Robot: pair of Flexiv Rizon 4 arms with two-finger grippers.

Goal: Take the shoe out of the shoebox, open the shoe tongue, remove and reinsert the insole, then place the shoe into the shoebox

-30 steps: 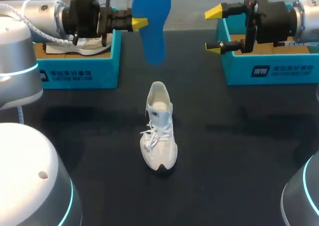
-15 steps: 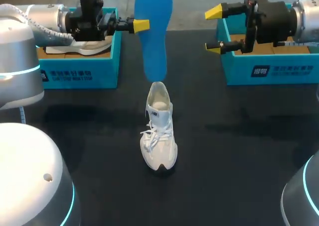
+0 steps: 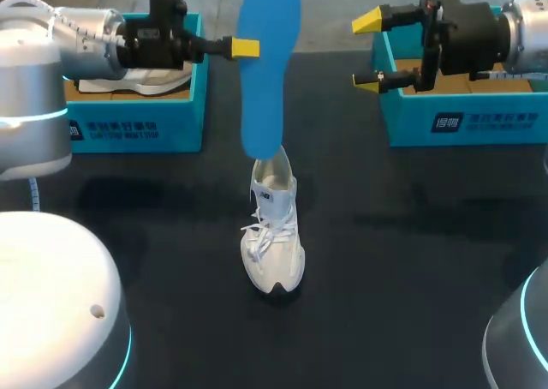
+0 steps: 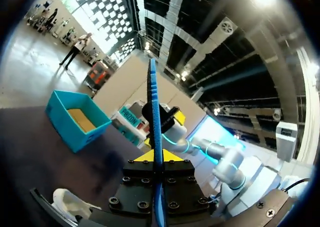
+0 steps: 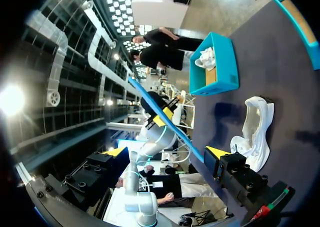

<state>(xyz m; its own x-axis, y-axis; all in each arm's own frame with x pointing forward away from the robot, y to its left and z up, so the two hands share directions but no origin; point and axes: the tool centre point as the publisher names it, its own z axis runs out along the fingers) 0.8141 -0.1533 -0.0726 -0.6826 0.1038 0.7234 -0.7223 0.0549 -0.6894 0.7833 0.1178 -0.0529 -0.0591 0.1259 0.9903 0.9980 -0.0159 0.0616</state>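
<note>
Pinching the blue insole (image 3: 270, 72) between its two yellow tips, your left gripper (image 3: 244, 48) is clamped on it above the far edge of the worktop (image 3: 411, 260), just beside the left shoebox (image 3: 137, 119). The insole hangs slanted, its lower end toward the near edge and still well above the white shoe (image 3: 274, 230). The shoe stands upright near the middle of the worktop, toe toward the near edge. A second shoe (image 3: 141, 82) lies in the left shoebox at the far left corner. Your right gripper (image 3: 368, 50) hangs spread wide and empty at the left wall of the right shoebox (image 3: 467, 119), which sits at the far right corner.
</note>
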